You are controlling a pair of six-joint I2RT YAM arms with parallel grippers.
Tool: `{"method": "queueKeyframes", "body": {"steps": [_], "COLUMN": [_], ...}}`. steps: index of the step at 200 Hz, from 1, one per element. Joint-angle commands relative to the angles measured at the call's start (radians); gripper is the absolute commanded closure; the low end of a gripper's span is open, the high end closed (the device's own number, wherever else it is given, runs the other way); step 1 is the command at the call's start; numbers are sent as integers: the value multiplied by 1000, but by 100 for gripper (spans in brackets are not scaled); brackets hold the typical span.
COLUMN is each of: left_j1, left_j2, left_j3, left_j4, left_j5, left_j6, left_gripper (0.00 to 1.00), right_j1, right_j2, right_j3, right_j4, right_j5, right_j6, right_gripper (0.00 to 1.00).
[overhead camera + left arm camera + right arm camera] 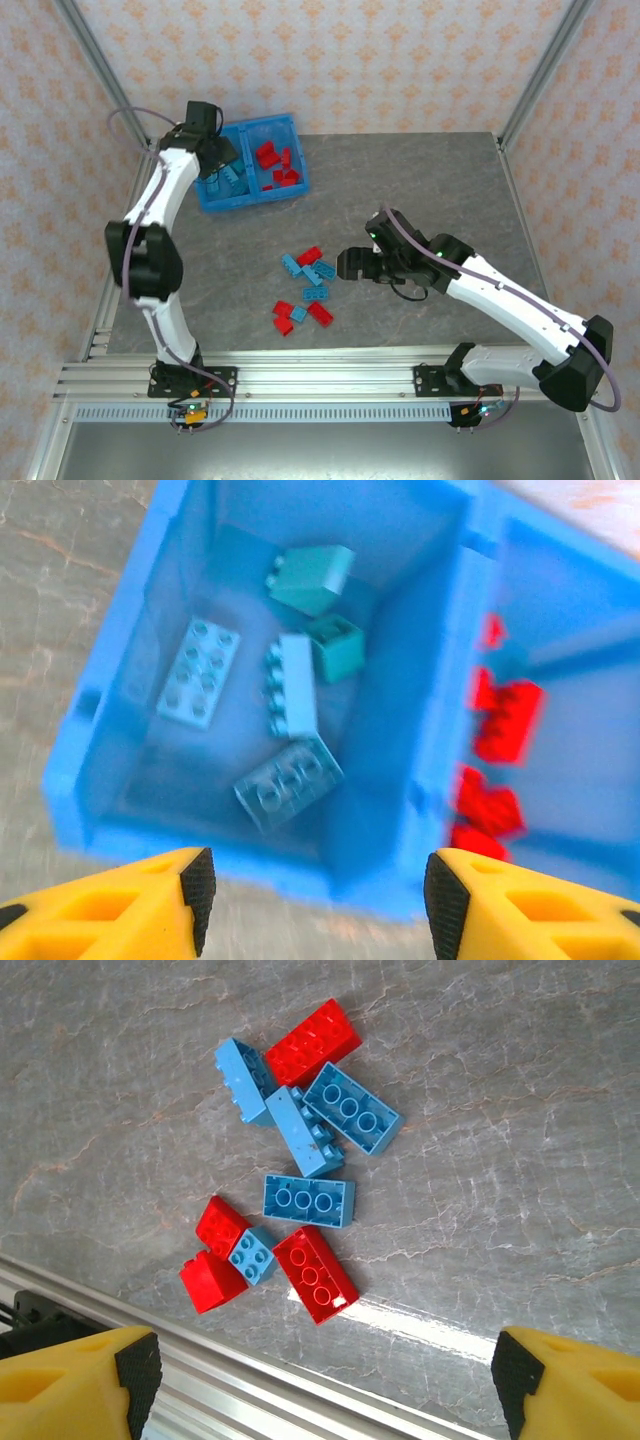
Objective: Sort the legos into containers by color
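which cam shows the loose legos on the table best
Right wrist: the loose legos lie spread below it, large and sharp, four red, five blue. Top external shows them small, mid-table. Left wrist looks into the bin.

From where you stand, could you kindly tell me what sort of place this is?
Probably a lab robot cell: arms bolted to an aluminium rail, a grey marbled table boxed in by patterned panels and metal posts, with a bin and loose legos.
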Motion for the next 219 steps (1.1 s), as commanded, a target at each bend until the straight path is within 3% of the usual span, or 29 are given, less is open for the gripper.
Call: {"method": "queueKeyframes", "body": {"steps": [1,39,72,134,167,219], "left_j1": [-128,-354,-467,-475,-475,-474], "left_j2": [-188,-374,-385,-175,-121,-143], "left_j3": [-148,-434,-627,-692,-710,-775], "left_j4": [76,101,157,243,258,218], "left_j5": [40,3,13,99,78,48], "left_j6": [-43,-148,-274,-350,-345,-335], "left_gripper": [40,40,39,40,43,60], "right_j1": [5,0,-5,-9,-9,-9], "right_j2": [2,-1,9,-1,-23,-24], "right_j3": [28,0,-10,-26,-44,-49], "right_j4": [20,55,66,47,46,51], "right_j5": [89,136,132,132,137,134], "right_j6": [1,15,20,20,29,35], "right_gripper": [11,10,9,9,9,9]}}
